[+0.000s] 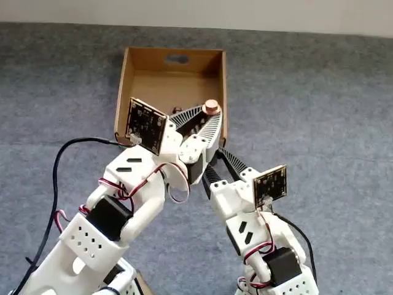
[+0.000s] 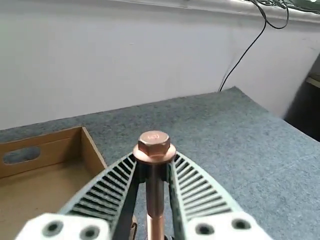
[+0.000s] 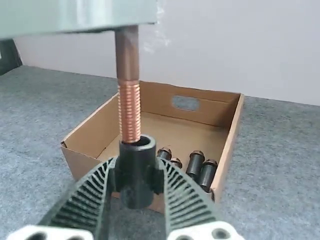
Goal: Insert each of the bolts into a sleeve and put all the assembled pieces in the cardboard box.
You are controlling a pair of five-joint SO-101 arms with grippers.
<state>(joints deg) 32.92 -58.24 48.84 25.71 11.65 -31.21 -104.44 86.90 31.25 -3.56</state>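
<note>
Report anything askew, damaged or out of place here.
Nothing stands out. The left gripper holds the bolt upright, its threaded tip at the mouth of the sleeve in the right gripper; assembled pieces lie inside the cardboard box.

One loose bolt [image 2: 154,148], one sleeve [image 3: 135,172], one cardboard box [image 3: 216,108], four assembled pieces [image 3: 195,163] inside it.

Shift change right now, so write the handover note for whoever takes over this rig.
Left gripper: shut on a bolt, head up.
Right gripper: shut on a sleeve, held upright beside the cardboard box.
The bolt's threaded tip is at the sleeve's mouth, not yet seated.
Done: several assembled pieces lie in the box.
Left: push the bolt home, then put this piece in the box.
</note>
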